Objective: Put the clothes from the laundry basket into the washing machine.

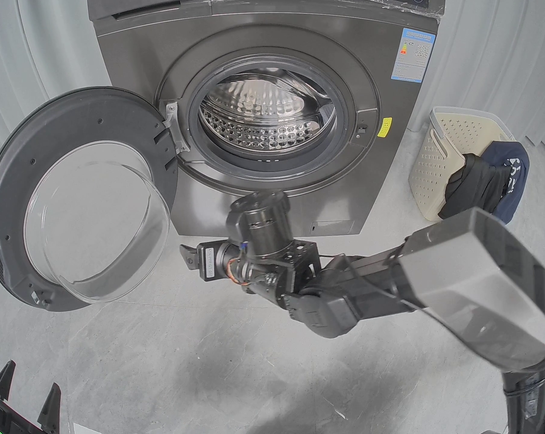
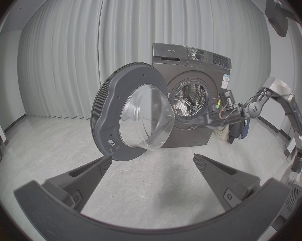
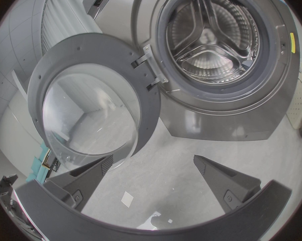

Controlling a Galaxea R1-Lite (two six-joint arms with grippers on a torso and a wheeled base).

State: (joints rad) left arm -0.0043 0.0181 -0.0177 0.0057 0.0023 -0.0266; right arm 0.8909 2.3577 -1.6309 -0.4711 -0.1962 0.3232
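Observation:
The grey washing machine (image 1: 357, 73) stands with its round door (image 1: 79, 200) swung wide to the left; its steel drum (image 1: 266, 116) holds nothing. To the machine's right a cream laundry basket (image 1: 432, 158) carries a black garment (image 1: 474, 188) and a navy one (image 1: 513, 164) draped over its rim. My right gripper (image 1: 191, 254) hangs low in front of the machine, below the drum opening, far from the basket. It is open and holds nothing (image 3: 152, 159). My left gripper (image 1: 31, 378) sits at the lower left, open and empty (image 2: 151, 157).
The open door (image 3: 91, 97) juts out over the floor left of the right gripper. Bare grey floor (image 1: 164, 345) spreads in front of the machine. A pleated curtain wall (image 2: 74, 51) runs behind. The basket (image 3: 299, 107) stands a little apart from the machine's side.

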